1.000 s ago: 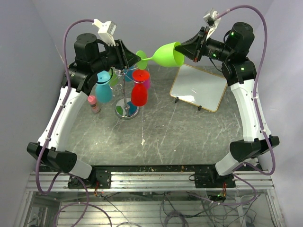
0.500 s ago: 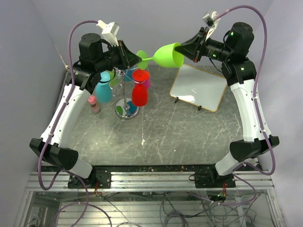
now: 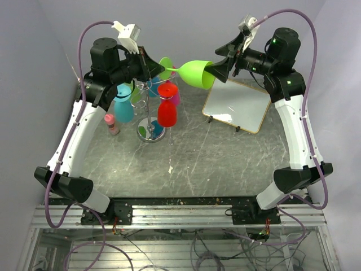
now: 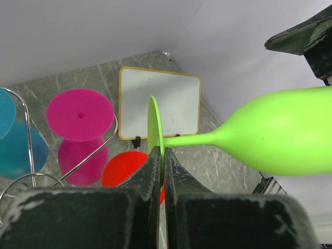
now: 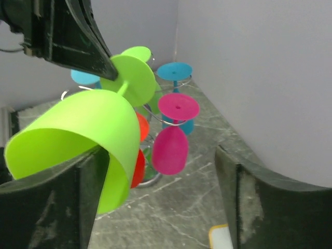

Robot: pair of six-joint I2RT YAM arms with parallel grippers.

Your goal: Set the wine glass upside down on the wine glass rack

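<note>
Two claws meet above the wine glass rack (image 3: 148, 107) in the top view. The lime-green wine glass (image 3: 194, 73) lies sideways in the air, above and to the right of the rack's top (a red glass (image 3: 166, 112) and a teal glass (image 3: 123, 106) hang on it).

Left wrist view: the left claw (image 4: 161, 155) is pinched tight on the wine glass's round foot.

Right wrist view: the right claw (image 5: 161, 155) gapes wide and grips nothing, with the bowl's rim against one finger (image 5: 57, 207).
</note>
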